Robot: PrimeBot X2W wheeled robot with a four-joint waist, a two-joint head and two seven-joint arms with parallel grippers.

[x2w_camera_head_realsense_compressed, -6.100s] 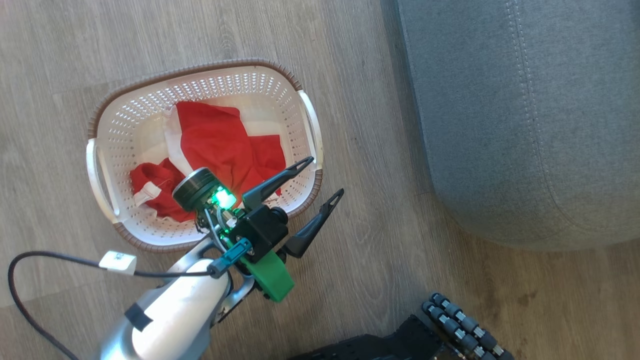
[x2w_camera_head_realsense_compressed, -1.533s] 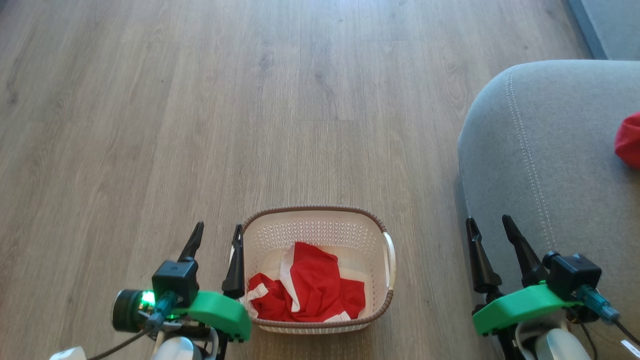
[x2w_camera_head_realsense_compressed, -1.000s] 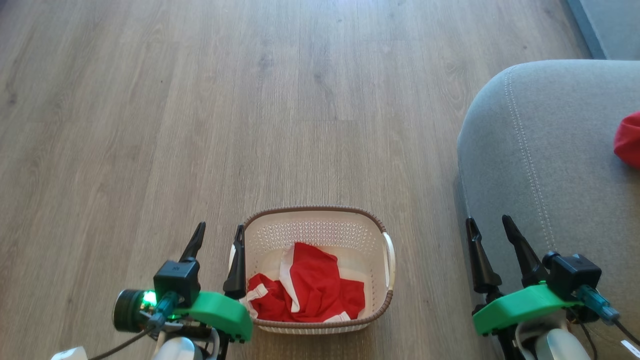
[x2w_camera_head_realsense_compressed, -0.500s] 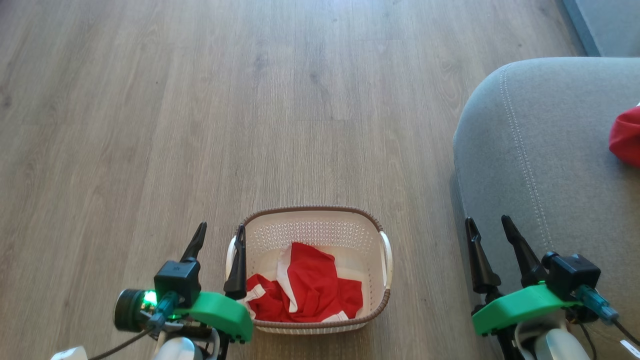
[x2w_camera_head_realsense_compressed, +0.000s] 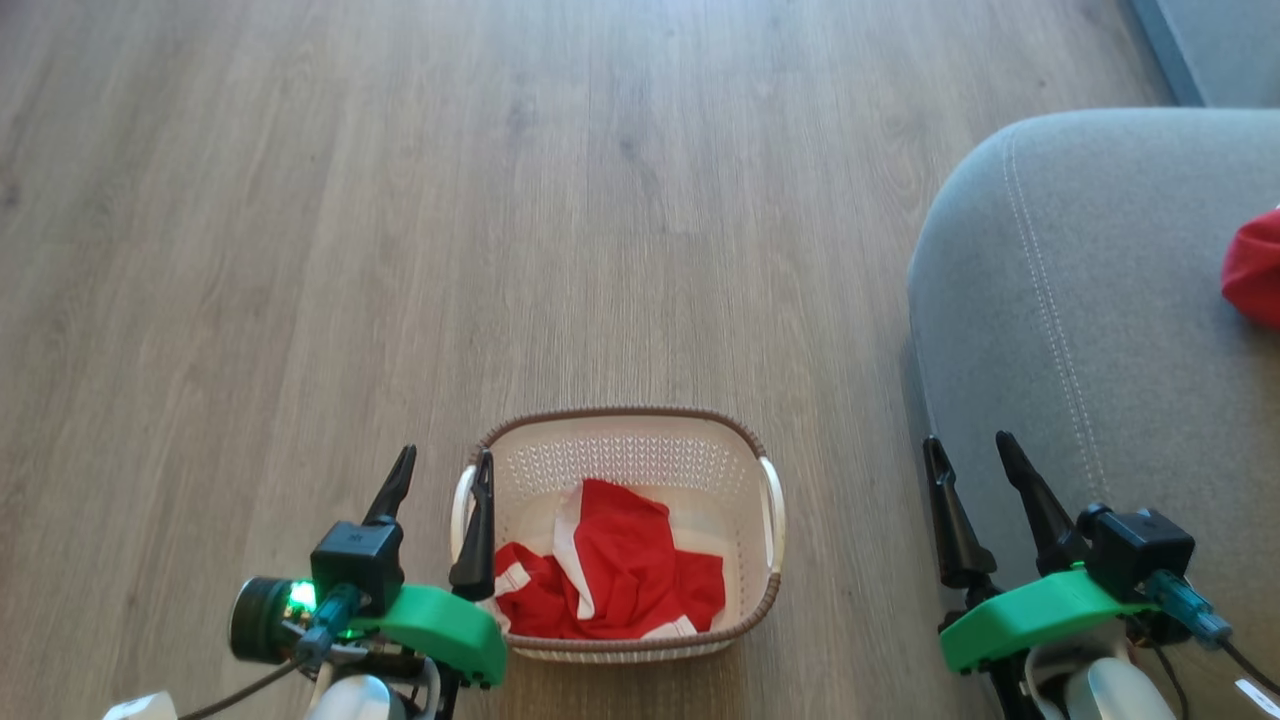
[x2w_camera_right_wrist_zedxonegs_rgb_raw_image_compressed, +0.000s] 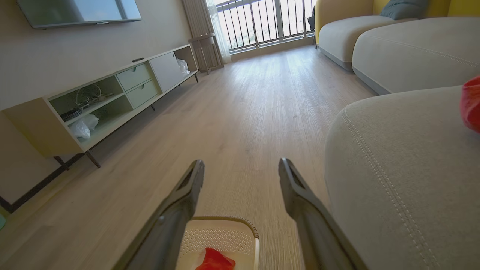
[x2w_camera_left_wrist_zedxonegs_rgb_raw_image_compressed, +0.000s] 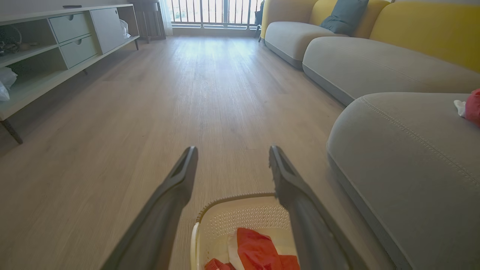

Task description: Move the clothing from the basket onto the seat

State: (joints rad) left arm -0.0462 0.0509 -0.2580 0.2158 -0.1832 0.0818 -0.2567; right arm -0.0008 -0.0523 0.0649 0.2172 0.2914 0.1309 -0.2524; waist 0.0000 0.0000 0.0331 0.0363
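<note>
The cream basket point(x2w_camera_head_realsense_compressed: 770, 520) with a brown rim stands on the wood floor low in the head view, with crumpled red clothing point(x2w_camera_head_realsense_compressed: 610, 575) with white trim inside. My left gripper point(x2w_camera_head_realsense_compressed: 443, 468) hangs open and empty at the basket's left handle. My right gripper point(x2w_camera_head_realsense_compressed: 968, 450) is open and empty at the front edge of the grey seat point(x2w_camera_head_realsense_compressed: 1080, 300). Another red garment point(x2w_camera_head_realsense_compressed: 1255, 265) lies on the seat at the far right. The left wrist view shows the basket point(x2w_camera_left_wrist_zedxonegs_rgb_raw_image_compressed: 210, 228), clothing point(x2w_camera_left_wrist_zedxonegs_rgb_raw_image_compressed: 258, 253) and seat point(x2w_camera_left_wrist_zedxonegs_rgb_raw_image_compressed: 412, 157) beyond the left gripper point(x2w_camera_left_wrist_zedxonegs_rgb_raw_image_compressed: 231, 150). The right gripper point(x2w_camera_right_wrist_zedxonegs_rgb_raw_image_compressed: 242, 164) is spread to the right of the basket point(x2w_camera_right_wrist_zedxonegs_rgb_raw_image_compressed: 225, 234).
A pale low media cabinet point(x2w_camera_right_wrist_zedxonegs_rgb_raw_image_compressed: 112, 97) with drawers stands along the left wall. More sofa sections point(x2w_camera_left_wrist_zedxonegs_rgb_raw_image_compressed: 360, 63) with yellow backs line the right side. A balcony railing point(x2w_camera_right_wrist_zedxonegs_rgb_raw_image_compressed: 270, 22) closes the far end. Bare wood floor point(x2w_camera_head_realsense_compressed: 500, 200) stretches ahead of the basket.
Since the oldest frame the camera has swung from a close top view to a forward view with both grippers raised. Over the last second the picture shifted slightly; both grippers stayed open.
</note>
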